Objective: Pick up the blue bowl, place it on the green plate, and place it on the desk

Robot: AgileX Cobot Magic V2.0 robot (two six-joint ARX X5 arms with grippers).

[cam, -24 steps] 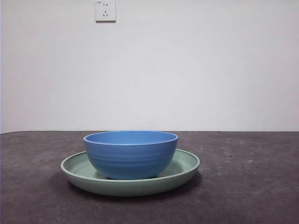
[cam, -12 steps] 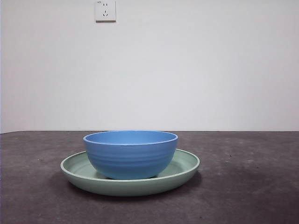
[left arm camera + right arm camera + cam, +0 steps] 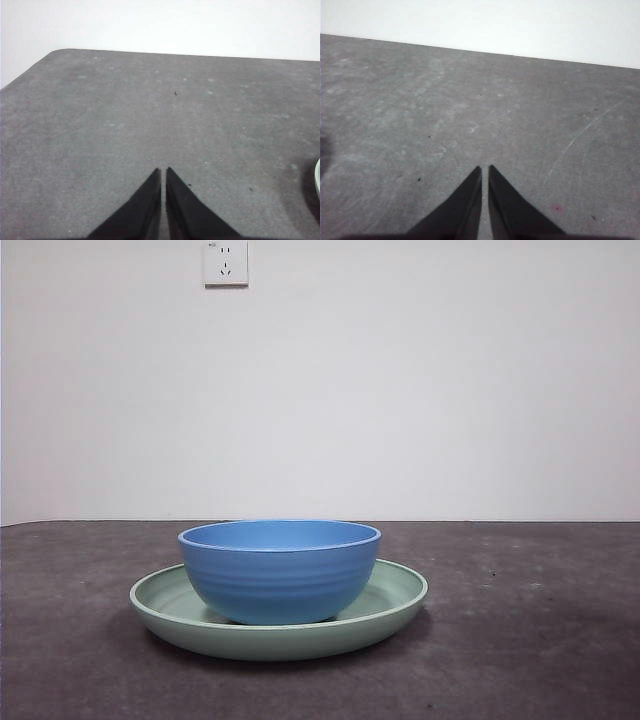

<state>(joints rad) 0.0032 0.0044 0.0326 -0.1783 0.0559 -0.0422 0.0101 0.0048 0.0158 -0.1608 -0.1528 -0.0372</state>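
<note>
Blue bowl seated upright in the green plate on the worktop, both pincers idle and away from it.

In the front view the bowl stands on the plate's glossy inside, in the plate's middle, so about as much bare plate shows at 9 o'clock as at 3 o'clock; the plate lies flat on the dark grey-brown worktop, with a white wall socket on the wall at 12 o'clock above. No arm shows in that view. The left pincer hovers over bare worktop with its two black jaws pressed nearly together and nothing between them; a sliver of the plate's pale rim sits at that picture's 3 o'clock edge. The right pincer likewise hangs over bare, faintly scratched worktop, jaws drawn together and empty.
</note>
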